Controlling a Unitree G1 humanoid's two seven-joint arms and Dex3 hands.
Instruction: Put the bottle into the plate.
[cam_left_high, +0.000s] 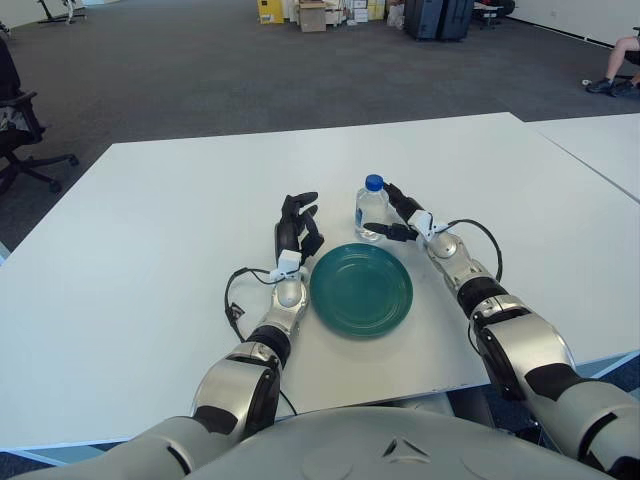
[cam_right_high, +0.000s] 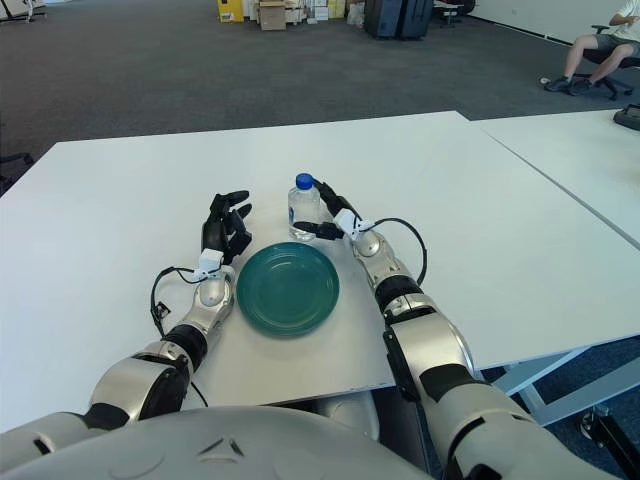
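Observation:
A clear water bottle (cam_left_high: 371, 210) with a blue cap stands upright on the white table (cam_left_high: 150, 250), just behind the far rim of an empty teal plate (cam_left_high: 361, 288). My right hand (cam_left_high: 389, 212) is at the bottle's right side. Its fingers are spread, one up near the cap and one low against the bottle's base, and they are not closed around it. My left hand (cam_left_high: 299, 222) shows left of the plate with its fingers half curled and their tips pointing right, holding nothing.
A second white table (cam_left_high: 600, 150) stands close on the right with a narrow gap between. An office chair (cam_left_high: 15, 130) is at the far left. A seated person (cam_left_high: 620, 65) and stacked boxes (cam_left_high: 310, 14) are far back.

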